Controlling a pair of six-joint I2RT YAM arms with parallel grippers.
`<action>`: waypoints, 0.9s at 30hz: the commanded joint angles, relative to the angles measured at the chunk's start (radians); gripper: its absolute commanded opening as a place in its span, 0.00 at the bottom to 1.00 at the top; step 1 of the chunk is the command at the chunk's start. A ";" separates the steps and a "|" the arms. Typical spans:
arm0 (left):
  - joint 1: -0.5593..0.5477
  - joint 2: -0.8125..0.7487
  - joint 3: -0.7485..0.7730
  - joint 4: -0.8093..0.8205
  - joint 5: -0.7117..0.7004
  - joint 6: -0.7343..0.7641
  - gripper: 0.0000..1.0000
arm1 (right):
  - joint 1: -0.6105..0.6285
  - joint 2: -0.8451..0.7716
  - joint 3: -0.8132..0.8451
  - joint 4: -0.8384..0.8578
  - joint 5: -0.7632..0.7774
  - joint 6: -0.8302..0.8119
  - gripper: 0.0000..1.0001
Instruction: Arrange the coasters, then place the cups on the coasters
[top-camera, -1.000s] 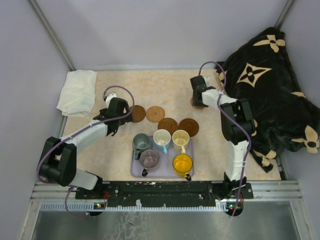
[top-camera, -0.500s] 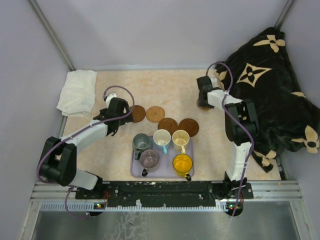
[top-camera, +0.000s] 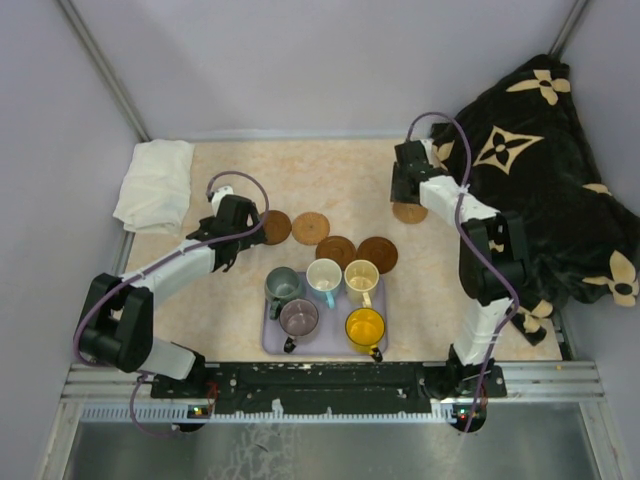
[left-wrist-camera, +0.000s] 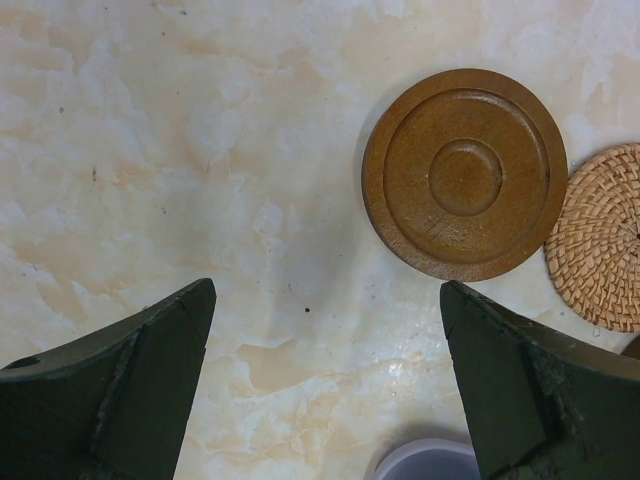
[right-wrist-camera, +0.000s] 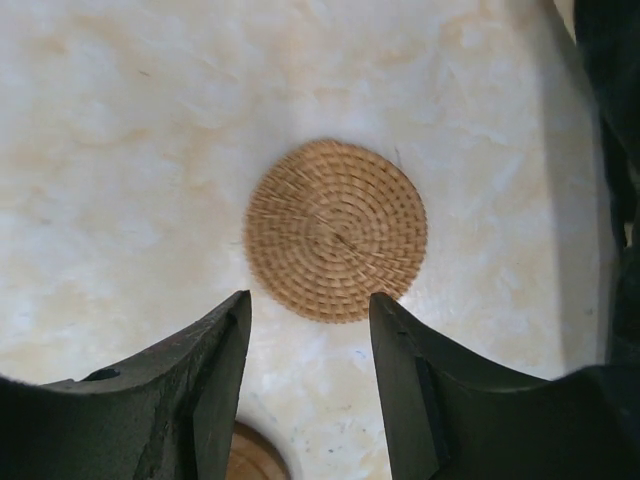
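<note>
Five coasters lie on the table: a dark brown one (top-camera: 275, 227), a tan woven one (top-camera: 311, 226), two dark brown ones (top-camera: 336, 250) (top-camera: 378, 254), and a second tan woven coaster (top-camera: 409, 212) apart at the right. My right gripper (top-camera: 405, 190) (right-wrist-camera: 309, 300) hangs open just short of that woven coaster (right-wrist-camera: 336, 230), nothing between its fingers. My left gripper (top-camera: 240, 235) (left-wrist-camera: 328, 295) is wide open over bare table, beside the ridged brown coaster (left-wrist-camera: 465, 173). The cups stand on the tray: grey-green (top-camera: 282, 285), white (top-camera: 324, 276), cream (top-camera: 361, 277), mauve (top-camera: 299, 318), yellow (top-camera: 365, 327).
The lavender tray (top-camera: 272, 345) sits at the near middle. A white cloth (top-camera: 155, 185) lies at the back left. A black patterned blanket (top-camera: 540, 180) (right-wrist-camera: 620, 150) fills the right side, close to the right woven coaster.
The right gripper carried the woven coaster to the right, its jaws widened, and the coaster now lies free on the table. The left arm has not moved.
</note>
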 joint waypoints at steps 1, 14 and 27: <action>0.005 -0.025 0.015 0.026 0.002 0.007 0.99 | 0.067 -0.082 0.114 0.021 -0.032 -0.051 0.52; 0.006 -0.038 -0.008 0.010 -0.025 -0.022 0.99 | 0.334 0.137 0.313 -0.064 -0.181 -0.150 0.51; 0.009 -0.010 -0.012 0.010 -0.015 -0.045 0.99 | 0.423 0.242 0.354 -0.047 -0.271 -0.149 0.44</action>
